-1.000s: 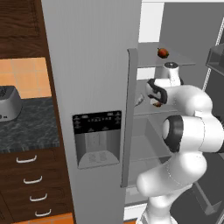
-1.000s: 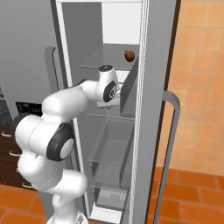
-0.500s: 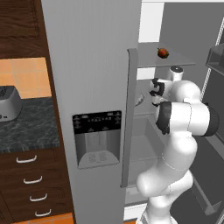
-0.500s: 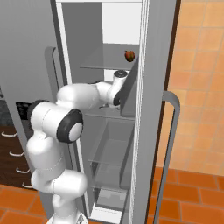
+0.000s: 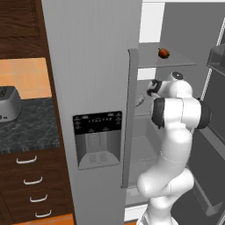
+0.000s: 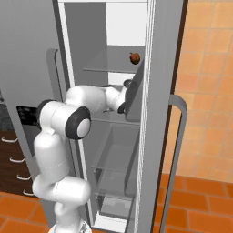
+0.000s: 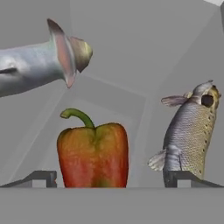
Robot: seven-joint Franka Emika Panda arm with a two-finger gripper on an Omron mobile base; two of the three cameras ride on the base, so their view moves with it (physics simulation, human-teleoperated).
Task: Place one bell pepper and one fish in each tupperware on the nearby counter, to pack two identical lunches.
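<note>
A tall grey refrigerator [image 5: 94,88] with its door standing open is filling the simulated kitchen scene, its pale interior showing clear glass shelves [image 6: 111,70] and an orange tiled wall to the right. To the left of it, a black-grey marbled stone counter [image 5: 30,132] is sitting over dark brown wood drawers with white curved handles [image 5: 30,180], and a silver toaster [image 5: 8,103] is standing on the stone. The white arm is reaching into the fridge at the level just under the upper shelf, where a small red bell pepper [image 6: 134,58] is resting.

In the hand view, the gripper [image 7: 111,178] is standing with its dark tips spread wide and gripping nothing. Between those tips, an upright red-orange bell pepper with a curled green stem [image 7: 93,151] is sitting directly ahead. To its right, a silvery scaled fish [image 7: 190,133] is standing nearly on end, head uppermost. At the upper left, a second grey fish [image 7: 41,63] is lying across the view, its head pointing toward the middle.
</note>
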